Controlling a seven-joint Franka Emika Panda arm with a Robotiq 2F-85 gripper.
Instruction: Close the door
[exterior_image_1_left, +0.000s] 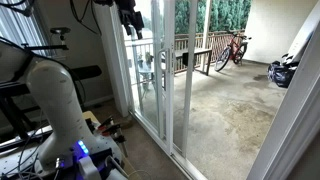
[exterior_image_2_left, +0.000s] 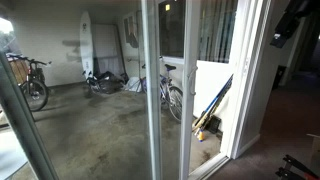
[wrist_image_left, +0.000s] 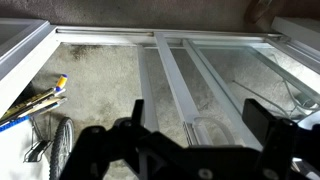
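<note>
The sliding glass door (exterior_image_1_left: 152, 75) has a narrow white frame and stands partly open onto a patio; it shows in both exterior views (exterior_image_2_left: 170, 95). In the wrist view its white stile (wrist_image_left: 172, 75) runs up the middle, with a pale curved handle (wrist_image_left: 205, 126) on it. My gripper (wrist_image_left: 198, 116) is open and empty, its two black fingers on either side of the handle stile. I cannot tell whether it touches the door. In the exterior views the gripper (exterior_image_1_left: 128, 15) (exterior_image_2_left: 295, 20) is high up, on the room side of the door.
The wide white door jamb (exterior_image_2_left: 252, 70) bounds the opening. Bicycles (exterior_image_1_left: 230, 50) (exterior_image_2_left: 170, 95) and a surfboard (exterior_image_2_left: 88, 45) stand on the concrete patio. Long-handled tools (exterior_image_2_left: 212, 108) (wrist_image_left: 30, 105) lean by the jamb. The robot's white base (exterior_image_1_left: 60, 110) stands indoors.
</note>
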